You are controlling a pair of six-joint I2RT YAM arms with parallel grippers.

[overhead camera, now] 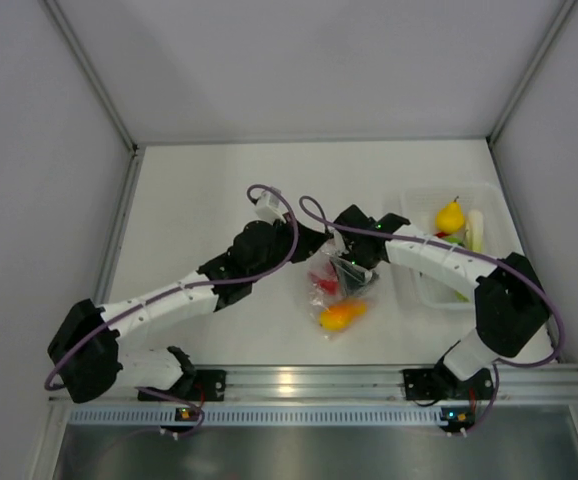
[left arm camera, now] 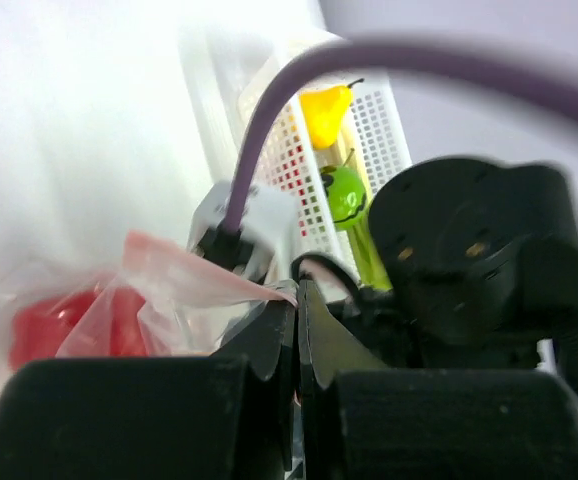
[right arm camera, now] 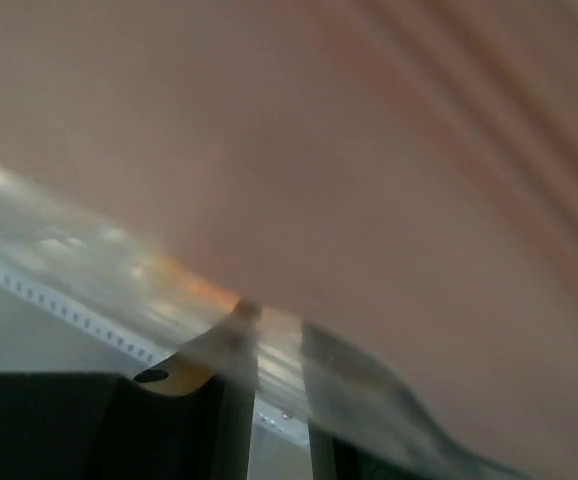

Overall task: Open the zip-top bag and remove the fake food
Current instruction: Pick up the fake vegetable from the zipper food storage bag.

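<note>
Length of the zip-top bag point(overhead camera: 335, 292) runs from 12 o'clock to 6 o'clock in the top view. It lies near the middle of the white surface point(overhead camera: 199, 200), a little toward 3 o'clock. Its upper end, at 12 o'clock, is hidden under the two wrists that meet there, and its lower end points to the arm bases.

The bag is of clear, thin, wrinkled plastic. In the left wrist view a pink zip strip point(left arm camera: 194, 272) shows along its lifted edge. Two pieces of the fake food are inside: a red piece point(overhead camera: 323, 281) in the upper half and an orange-yellow piece point(overhead camera: 341, 315) at the 6 o'clock end.

The left jaws are pressed fully together, and the pink strip ends pinched between their tips. The right jaws stand a narrow gap apart. Blurred pinkish film covers almost all of the right wrist view and lies over their tips, so I cannot tell if they grip it.

At 2 o'clock from the bag stands a white tray point(left arm camera: 381, 125). It holds a yellow pear point(overhead camera: 450, 217), a green ball point(left arm camera: 344, 195) and a pale stalk point(overhead camera: 476, 230).
</note>
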